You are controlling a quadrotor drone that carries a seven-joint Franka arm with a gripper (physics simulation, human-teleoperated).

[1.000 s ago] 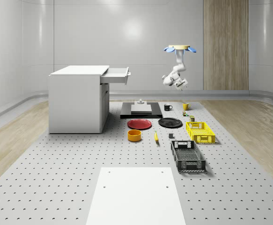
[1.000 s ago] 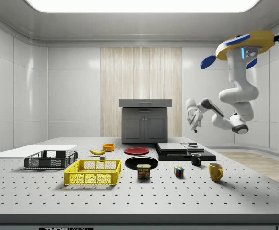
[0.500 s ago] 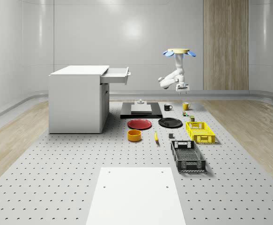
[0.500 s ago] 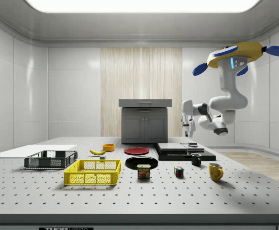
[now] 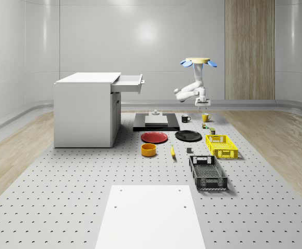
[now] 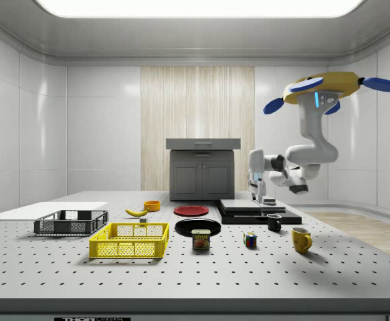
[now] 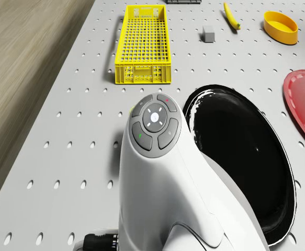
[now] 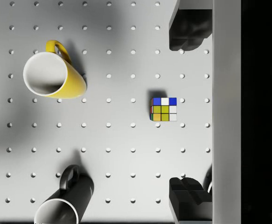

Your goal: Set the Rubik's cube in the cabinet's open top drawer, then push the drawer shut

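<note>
Rubik's cube sits on the tabletop near the yellow mug, well apart from the cabinet, whose top drawer stands open. The drone hovers above the mugs, lower than a second ago, its arm now folded with the claw pointing down.

Side on, the cube lies between the spam can and the yellow mug, the claw high above.

From the drone, one yellow crate and one black plate flank the arm.

At the wrist, the cube rests square, no long axis, blue row and yellow squares showing, between the parted, empty fingers; two mugs, yellow and black, stand nearby.
</note>
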